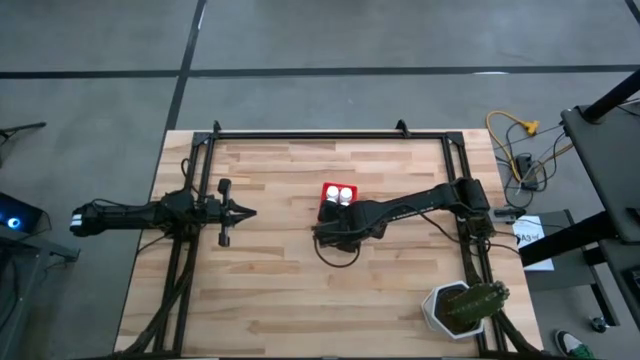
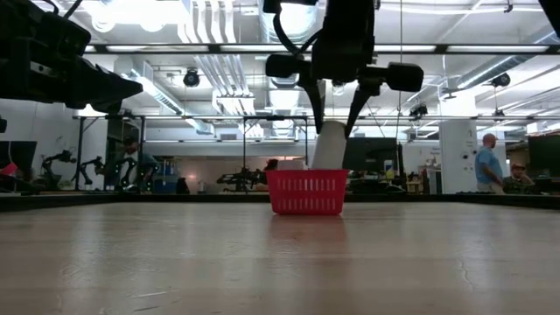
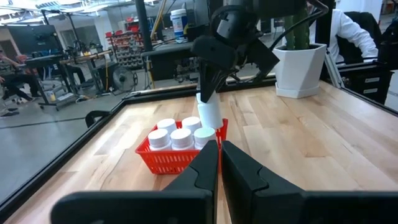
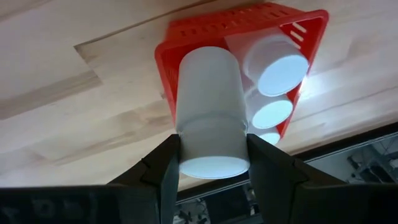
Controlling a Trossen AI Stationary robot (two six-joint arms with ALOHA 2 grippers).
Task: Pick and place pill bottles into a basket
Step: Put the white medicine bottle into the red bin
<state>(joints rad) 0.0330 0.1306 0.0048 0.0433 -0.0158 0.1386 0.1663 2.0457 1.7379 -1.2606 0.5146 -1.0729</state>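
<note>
Five capped pill bottles (image 3: 172, 135) fill the red basket (image 1: 337, 196) mid-table as the right gripper (image 4: 211, 158) clamps a sixth bottle (image 4: 209, 112) above its near end, bare wooden tabletop (image 1: 290, 290) all around, the left gripper (image 1: 243, 212) pinched closed well apart.

We're in a robotics lab, big open industrial hall. The low view gives it away: exposed ceiling ducts (image 2: 210, 70) and strip lights (image 2: 289, 48), more robot arms on a bench (image 2: 66, 166) at the far left, people (image 2: 486, 162) standing around workstations in the back. Left wrist view adds parts shelving (image 3: 127, 53), a monitor (image 3: 31, 38) and a person seated at a desk (image 3: 12, 78). From above we see bare concrete floor (image 1: 330, 40), loose cables (image 1: 515, 140), and a butcher-block table (image 1: 290, 290) with a black metal frame (image 1: 330, 135) carrying both arms. A potted plant (image 1: 465, 308) sits on one corner.
</note>
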